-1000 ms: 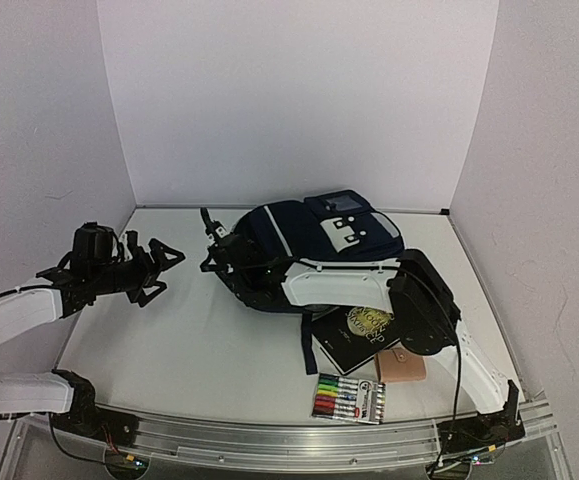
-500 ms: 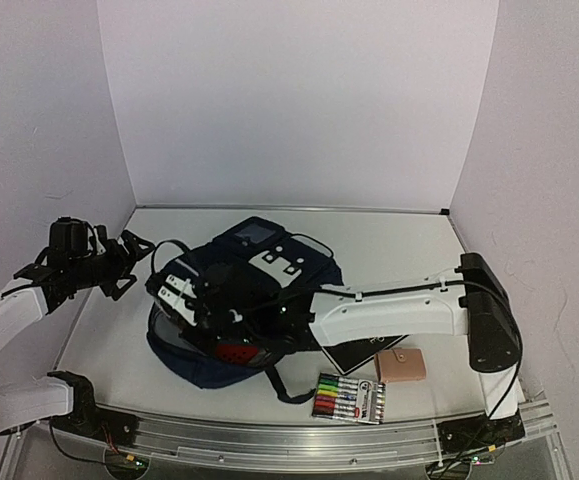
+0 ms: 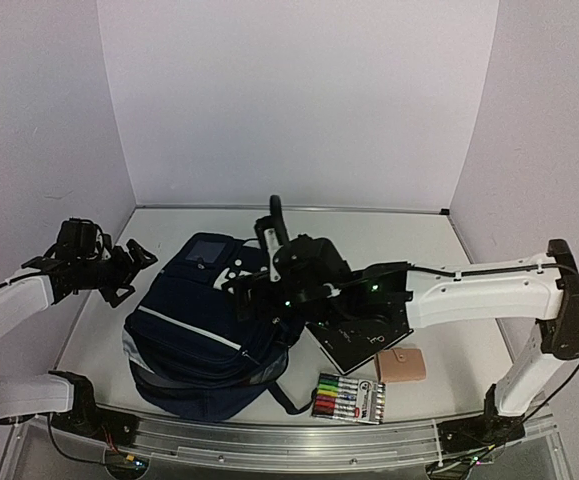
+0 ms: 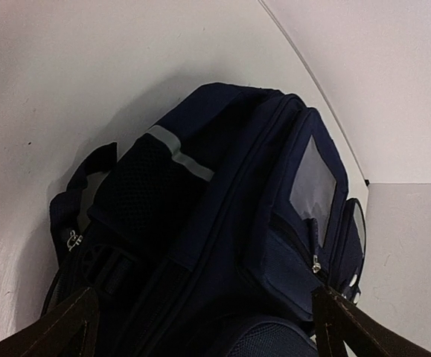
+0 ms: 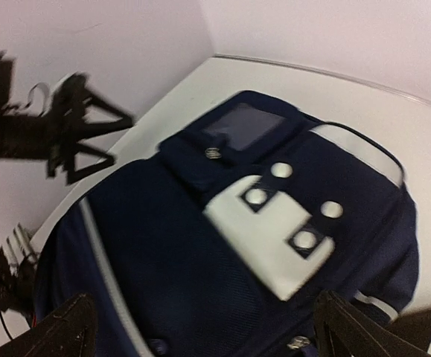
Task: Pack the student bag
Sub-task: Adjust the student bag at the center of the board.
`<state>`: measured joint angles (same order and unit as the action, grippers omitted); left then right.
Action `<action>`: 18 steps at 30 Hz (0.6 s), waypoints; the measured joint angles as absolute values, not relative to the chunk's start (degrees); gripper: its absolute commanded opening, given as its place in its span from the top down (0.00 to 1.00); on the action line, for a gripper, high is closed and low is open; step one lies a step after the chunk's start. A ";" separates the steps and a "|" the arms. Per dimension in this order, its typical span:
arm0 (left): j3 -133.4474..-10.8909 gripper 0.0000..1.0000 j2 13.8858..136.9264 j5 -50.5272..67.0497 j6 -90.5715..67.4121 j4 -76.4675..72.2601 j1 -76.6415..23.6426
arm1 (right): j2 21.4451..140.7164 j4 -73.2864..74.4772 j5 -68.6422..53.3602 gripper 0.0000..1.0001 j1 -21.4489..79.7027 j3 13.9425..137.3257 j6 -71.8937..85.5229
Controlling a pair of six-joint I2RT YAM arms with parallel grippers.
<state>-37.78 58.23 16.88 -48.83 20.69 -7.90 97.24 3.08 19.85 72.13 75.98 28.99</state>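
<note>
The large navy-blue fabric backpack (image 3: 204, 325) with white stripes and light grey front patches lies flat on the white surface (image 3: 419, 250), left of the middle, with its front panel facing up. It lies between the two arms.

The left gripper (image 3: 134, 272) hovers just beside the bag's far left corner. Its fingers (image 4: 66, 327) are spread wide and grasp nothing. The right gripper (image 3: 257, 298) hangs over the bag's front. In the right wrist view its fingers (image 5: 77, 323) are splayed to both corners, released, with only cloth beneath them.

The bag looks soft and slack, so it will likely sag and fold rather than hold its shape. It is bulky more than heavy, and the smooth panels give little to pinch. The better holds appear to be a dark strap (image 4: 77, 195) at its edge, a zip seam, or a fold of the black mesh side pocket (image 4: 144, 190). One arm will probably have to hold the opening apart while the other loads.

Count: one backpack. To its right lie one black book with a gold emblem (image 3: 364, 335), partly under the right arm, one small tan pouch-like item (image 3: 404, 367) and one flat pack of coloured markers (image 3: 349, 398). The pens are too small to count.
</note>
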 measured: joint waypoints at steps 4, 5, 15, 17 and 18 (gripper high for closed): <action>-37.41 0.17 58.42 17.73 -49.04 21.44 -7.90 | 96.18 4.15 19.17 0.02 65.96 69.54 40.46; -36.75 0.20 58.47 18.71 -49.61 20.60 -7.88 | 96.84 4.62 18.57 0.02 65.08 68.53 42.32; -31.35 0.28 62.20 23.61 -52.57 13.02 -12.75 | 107.66 -5.84 3.23 0.15 60.60 65.52 48.61; -31.35 0.28 62.53 22.79 -52.73 11.54 -15.67 | 108.66 -6.42 2.84 0.16 58.87 66.56 46.66; -31.35 0.29 62.73 22.41 -53.00 10.59 -17.14 | 109.28 -6.44 2.86 0.17 57.88 67.71 45.27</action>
<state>-31.35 62.73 22.41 -53.00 10.59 -17.14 109.28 -6.44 2.86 57.88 67.71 45.27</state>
